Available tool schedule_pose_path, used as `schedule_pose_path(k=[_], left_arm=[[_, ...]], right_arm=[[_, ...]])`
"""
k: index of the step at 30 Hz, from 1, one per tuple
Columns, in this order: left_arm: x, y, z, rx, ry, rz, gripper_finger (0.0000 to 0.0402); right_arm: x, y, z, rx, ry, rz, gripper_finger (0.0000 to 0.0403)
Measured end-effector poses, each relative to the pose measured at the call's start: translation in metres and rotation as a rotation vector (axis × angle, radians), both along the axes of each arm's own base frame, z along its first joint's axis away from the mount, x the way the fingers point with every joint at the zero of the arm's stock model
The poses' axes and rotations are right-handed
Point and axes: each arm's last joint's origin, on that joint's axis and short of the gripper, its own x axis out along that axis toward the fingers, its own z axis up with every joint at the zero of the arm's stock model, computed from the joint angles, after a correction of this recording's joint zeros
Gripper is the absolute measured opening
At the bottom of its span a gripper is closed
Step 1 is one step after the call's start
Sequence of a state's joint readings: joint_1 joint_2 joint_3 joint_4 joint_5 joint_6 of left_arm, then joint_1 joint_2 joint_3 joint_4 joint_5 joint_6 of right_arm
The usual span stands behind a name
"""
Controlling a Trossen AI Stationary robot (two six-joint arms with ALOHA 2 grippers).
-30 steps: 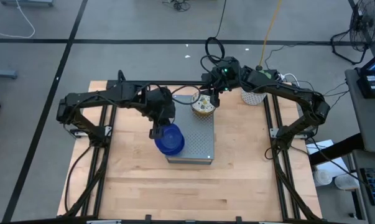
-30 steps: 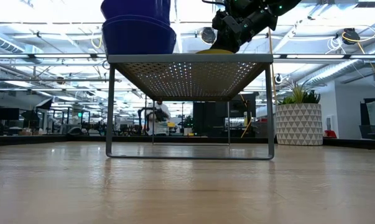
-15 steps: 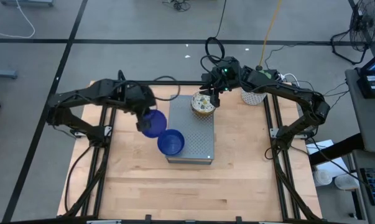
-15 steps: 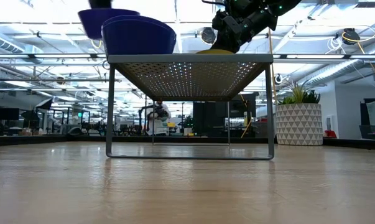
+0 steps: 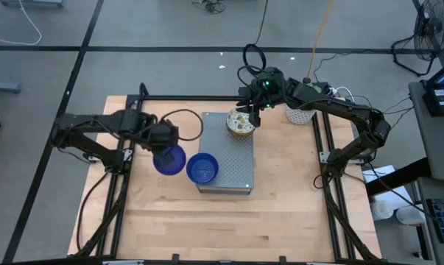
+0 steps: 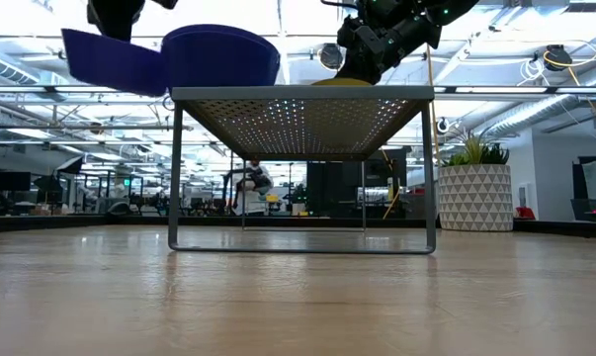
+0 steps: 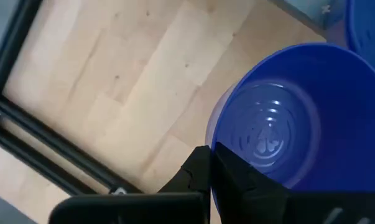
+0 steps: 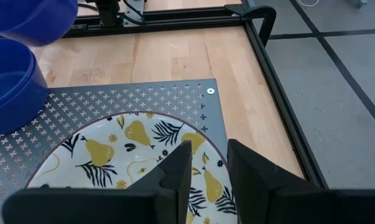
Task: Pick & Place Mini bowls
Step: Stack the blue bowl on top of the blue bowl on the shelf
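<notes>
Your left hand [image 5: 165, 140] has lifted one blue bowl [image 5: 168, 159] off the stack on the rack [image 5: 236, 173] and swung it out past the rack's left edge. A second ago it sat on top of the other blue bowl [image 5: 202, 168]; now it hangs in the air over the left part of the bench [image 5: 280, 213], clear of the rack, tilted a little in the low view. The hand is clenched on the bowl's rim — the left wrist view shows its fingers [image 7: 203, 171] pinching the near wall. That reads as a pick done and a carry under way; you have the set-down left to do.

The carried bowl is empty; you can see only ringed glaze at its bottom. The blue bowl left at the rack's front-left corner also looks empty from above.

At the rack's back edge stands a cream bowl [image 5: 241, 124] with yellow pears and dark leaves painted inside — nothing in it that shows. Your right hand [image 5: 249, 118] has not moved: its fingers [image 8: 175, 168] straddle that bowl's rim and are parted, not gripping it.

On the back-right part of the bench, a white pot [image 5: 300, 114] stands clear of all this.
</notes>
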State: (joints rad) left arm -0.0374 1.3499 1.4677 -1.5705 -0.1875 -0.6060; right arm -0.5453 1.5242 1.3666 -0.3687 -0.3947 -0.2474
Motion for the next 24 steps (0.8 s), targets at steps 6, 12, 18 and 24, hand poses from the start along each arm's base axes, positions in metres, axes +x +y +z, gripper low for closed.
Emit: schedule_pose_path(k=[6,12,18,24], left_arm=[[0.004,-0.007,-0.01,-0.05,-0.012,-0.007,0.0003],[0.007,-0.012,-0.01,-0.06,-0.043,-0.043,0.0003],[0.008,-0.013,-0.009,-0.059,-0.052,-0.054,0.0005],[0.014,-0.014,-0.008,-0.054,-0.108,-0.119,0.0006]], right_arm=[[0.0,0.0,0.0,0.001,0.002,0.0,0.0089],[0.0,0.0,0.0,0.001,0.002,0.0,0.0089],[0.0,0.0,0.0,0.001,0.002,0.001,0.0089],[0.0,0.0,0.0,0.001,0.002,0.0,0.0089]])
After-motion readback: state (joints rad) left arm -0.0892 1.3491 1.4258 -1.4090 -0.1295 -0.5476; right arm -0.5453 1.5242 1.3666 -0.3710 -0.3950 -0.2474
